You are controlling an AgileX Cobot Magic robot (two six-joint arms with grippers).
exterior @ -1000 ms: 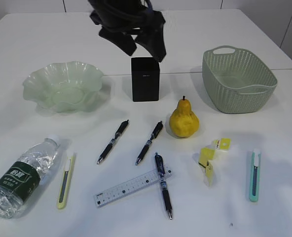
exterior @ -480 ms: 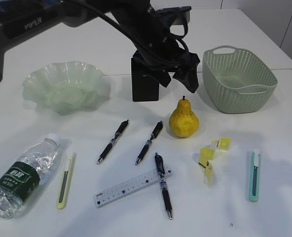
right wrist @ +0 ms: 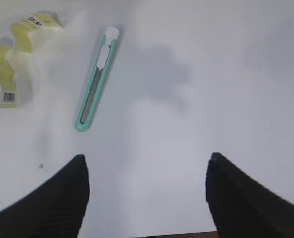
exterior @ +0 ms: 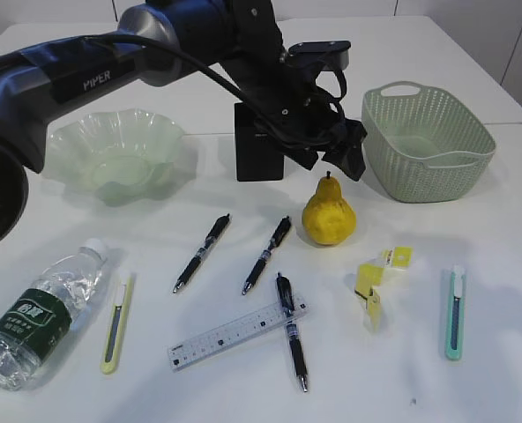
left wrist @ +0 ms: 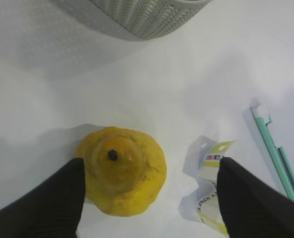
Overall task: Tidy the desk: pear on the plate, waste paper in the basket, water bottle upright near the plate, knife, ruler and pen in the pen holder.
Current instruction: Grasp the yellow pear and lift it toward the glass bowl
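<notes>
Upright yellow pear [left wrist: 121,176] (dark stem), left gripper [left wrist: 149,198] jaws apart above it

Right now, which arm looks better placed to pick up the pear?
The left arm. Its open fingers hang just above the pear. The right arm's view shows only bare desk, the waste paper and a teal knife.

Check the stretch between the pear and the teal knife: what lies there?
Only the waste paper. In the exterior view it sits between the pear and the teal knife, touching neither; the left wrist view agrees.
</notes>
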